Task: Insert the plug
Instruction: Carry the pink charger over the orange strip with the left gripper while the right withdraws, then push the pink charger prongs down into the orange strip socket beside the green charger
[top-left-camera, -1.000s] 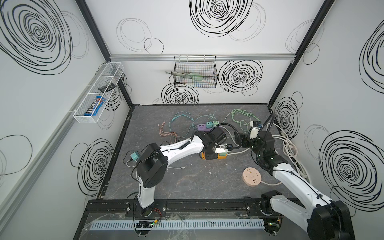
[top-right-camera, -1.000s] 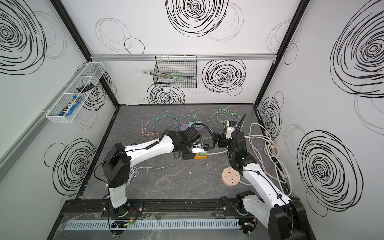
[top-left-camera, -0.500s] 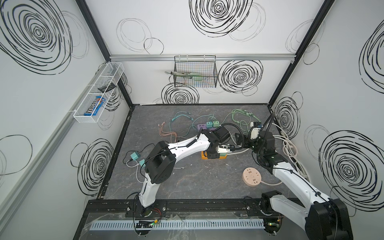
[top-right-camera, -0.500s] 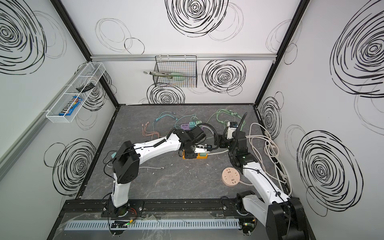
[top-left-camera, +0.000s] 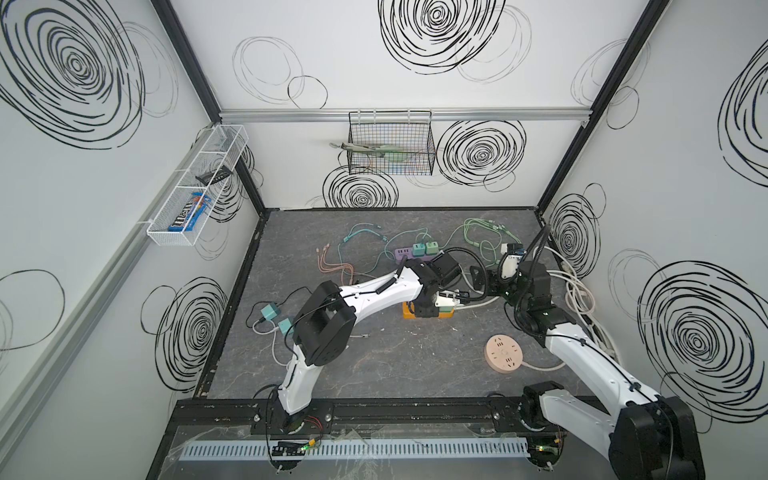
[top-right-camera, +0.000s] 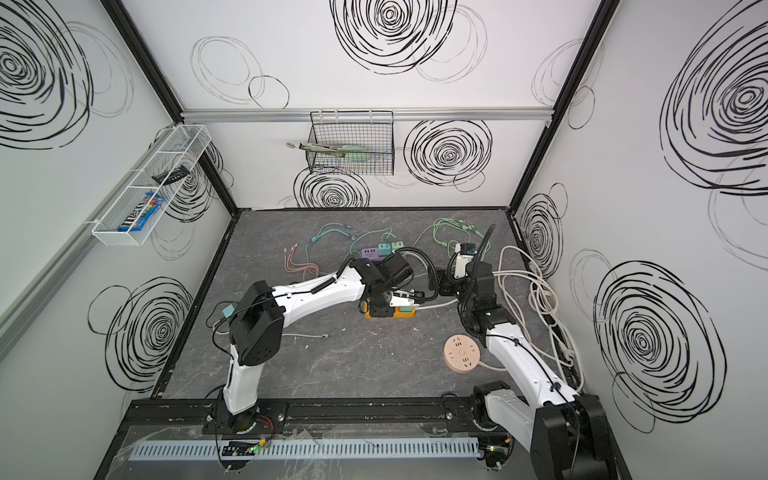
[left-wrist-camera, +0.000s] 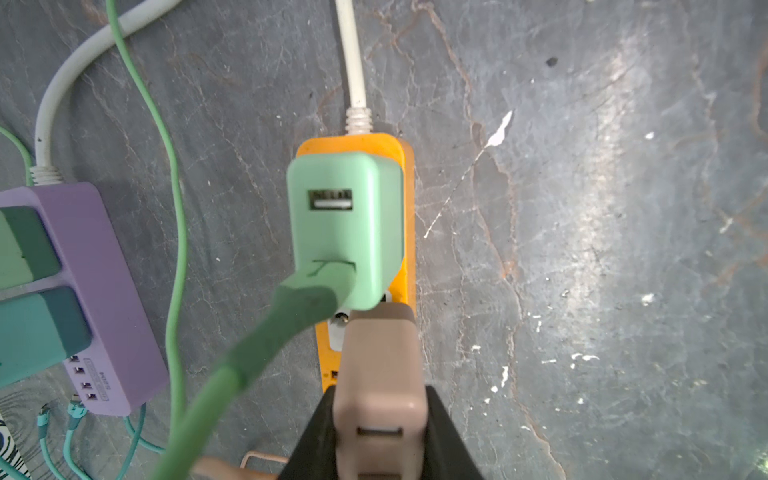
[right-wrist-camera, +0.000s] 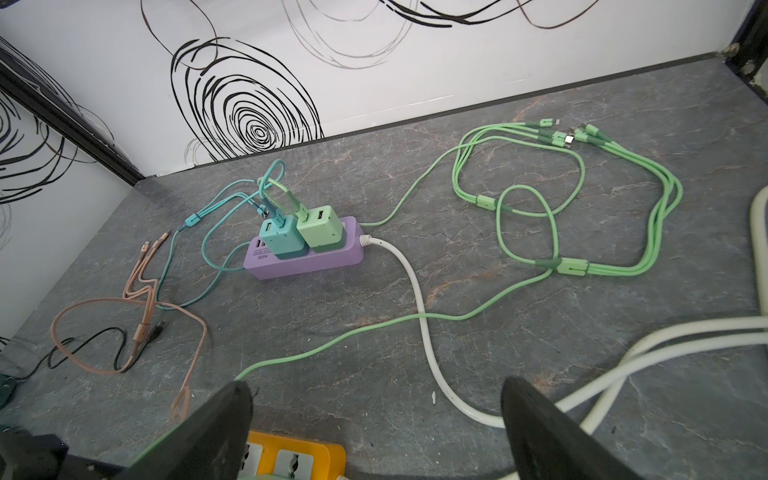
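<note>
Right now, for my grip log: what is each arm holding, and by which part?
The left fingers clamp the tan charger plug by its two sides, near its USB-port end. The right fingers stand open, holding nothing.

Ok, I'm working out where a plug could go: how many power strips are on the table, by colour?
Purple power strip: 1
Orange power strip: 1
Pink round power strip: 1
Total: 3
</note>
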